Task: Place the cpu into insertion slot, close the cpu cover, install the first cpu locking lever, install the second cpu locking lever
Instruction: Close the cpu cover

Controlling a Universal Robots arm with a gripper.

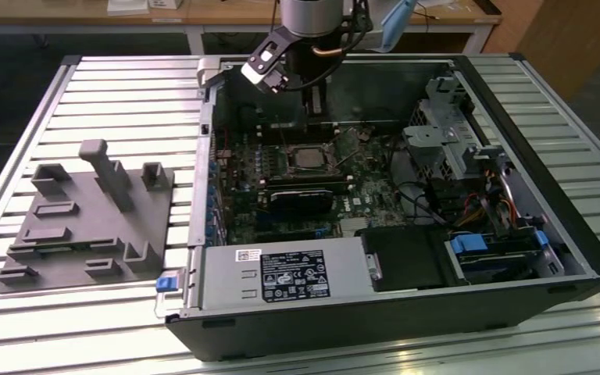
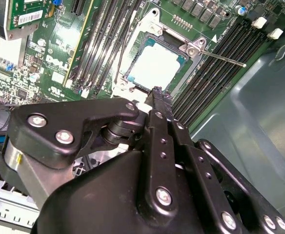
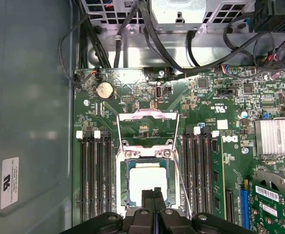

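Observation:
The cpu (image 3: pixel 150 181) lies flat in the insertion slot (image 3: pixel 124 183) on the green motherboard, its pale metal top uncovered; it also shows in the second wrist view (image 2: pixel 154 68). The cpu cover (image 3: pixel 148 115) is swung back beyond the slot, and the board shows through its window. One thin locking lever (image 2: pixel 225 57) sticks out free at the slot's side, and another wire lever (image 3: pixel 181 170) runs along the slot. My gripper (image 3: pixel 154 195) hangs just above the chip's near edge with its black fingers pressed together and nothing between them. In the exterior view the gripper (image 1: pixel 316 117) reaches down into the open case above the slot (image 1: pixel 305 158).
Long black memory slots (image 3: pixel 96 180) flank the socket on both sides. A black card (image 1: pixel 302 195) sits in front of the socket, and cables and a drive cage (image 1: pixel 451 141) fill the exterior view's right. A grey fixture block (image 1: pixel 87 215) stands on the slatted table outside the case.

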